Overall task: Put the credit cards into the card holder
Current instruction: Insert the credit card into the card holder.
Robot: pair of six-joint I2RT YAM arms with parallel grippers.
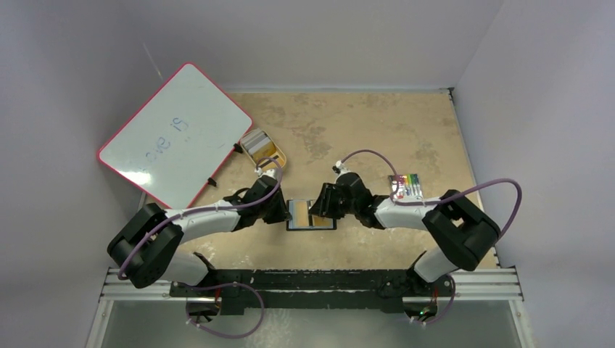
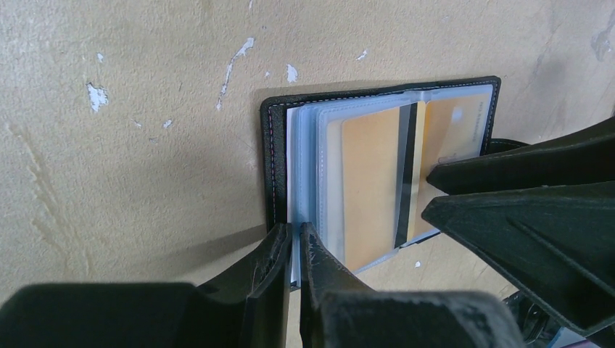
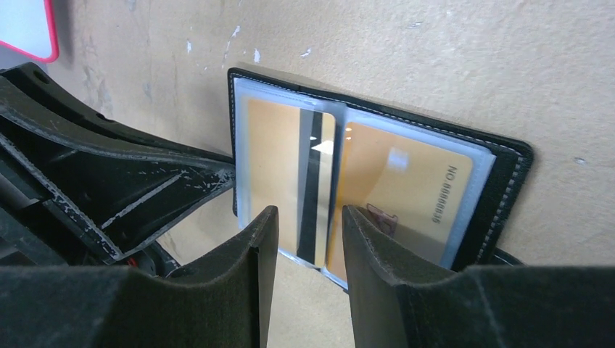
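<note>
The black card holder (image 1: 312, 216) lies open on the table between my two grippers. Its clear sleeves hold two gold-orange credit cards. One card has a black stripe (image 2: 370, 181) and also shows in the right wrist view (image 3: 272, 159). The other card (image 3: 406, 188) carries a printed number. My left gripper (image 2: 296, 235) is shut on the near edge of the holder's clear sleeves, by its black cover (image 2: 270, 145). My right gripper (image 3: 310, 217) is open, its fingers either side of the striped sleeve's near edge, holding nothing.
A white board with a pink rim (image 1: 178, 134) leans at the back left. A gold oval tin (image 1: 262, 151) stands behind my left arm. A small multicoloured striped item (image 1: 406, 185) lies behind my right arm. Walls close in on both sides.
</note>
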